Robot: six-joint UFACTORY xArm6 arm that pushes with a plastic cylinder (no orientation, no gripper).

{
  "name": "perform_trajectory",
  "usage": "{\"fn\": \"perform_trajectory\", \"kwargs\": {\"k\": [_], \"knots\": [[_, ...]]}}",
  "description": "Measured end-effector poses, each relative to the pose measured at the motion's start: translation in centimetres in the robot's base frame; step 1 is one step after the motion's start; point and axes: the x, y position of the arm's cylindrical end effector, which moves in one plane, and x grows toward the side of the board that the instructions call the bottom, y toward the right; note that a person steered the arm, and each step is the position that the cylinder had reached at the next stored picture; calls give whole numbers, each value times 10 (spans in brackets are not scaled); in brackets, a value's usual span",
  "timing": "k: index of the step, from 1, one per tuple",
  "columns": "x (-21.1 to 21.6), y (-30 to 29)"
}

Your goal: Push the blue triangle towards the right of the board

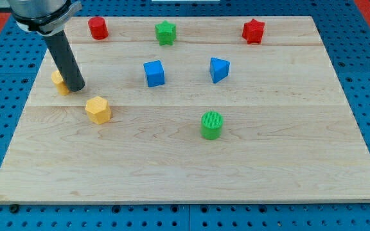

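Note:
The blue triangle (pixel 219 69) lies right of the board's middle, in the upper half. My tip (pixel 76 88) rests on the board at the view's left, far left of the triangle. It stands just right of a yellow block (pixel 59 82), which the rod partly hides. A blue cube (pixel 153 73) lies between my tip and the triangle.
A yellow hexagonal block (pixel 98 110) lies just below and right of my tip. A green cylinder (pixel 211 124) sits below the triangle. Along the top edge are a red block (pixel 97 28), a green star (pixel 165 32) and a red star (pixel 253 31). The wooden board (pixel 288 160) lies on a blue pegboard.

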Motion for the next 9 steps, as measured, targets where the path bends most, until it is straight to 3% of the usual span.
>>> {"fn": "perform_trajectory", "kwargs": {"k": [3,9], "knots": [[-39,178],[-50,127]]}}
